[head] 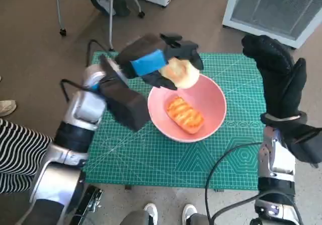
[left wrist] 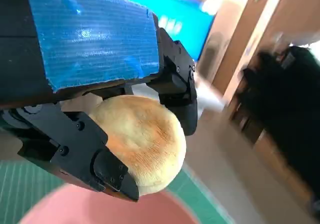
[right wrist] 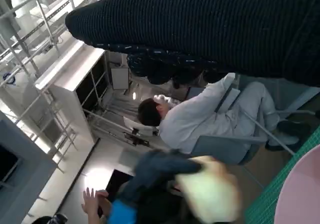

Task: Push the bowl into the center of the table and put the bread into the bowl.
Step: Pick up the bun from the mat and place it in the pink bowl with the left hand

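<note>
A pink bowl [head: 211, 96] sits near the middle of the green mat, with an orange-glazed bread [head: 184, 114] lying inside it. My left hand [head: 157, 60] hovers over the bowl's far-left rim and grips a round pale bun [head: 180, 72]. In the left wrist view the bun [left wrist: 142, 136] is clamped between the black fingers [left wrist: 95, 156], with the bowl's pink rim [left wrist: 75, 209] below. My right hand [head: 279, 76] is raised above the table's right edge, fingers extended, holding nothing. The right wrist view shows the glove [right wrist: 210, 28], the blurred bun [right wrist: 210, 194] and a bit of bowl [right wrist: 302, 191].
The green cutting mat [head: 131, 149] covers the small table. A white appliance [head: 274, 6] stands on the floor beyond the far right corner, chair legs [head: 108, 13] at the far left. A person's striped sleeve [head: 17, 152] is at the left; shoes [head: 168, 212] show at the near edge.
</note>
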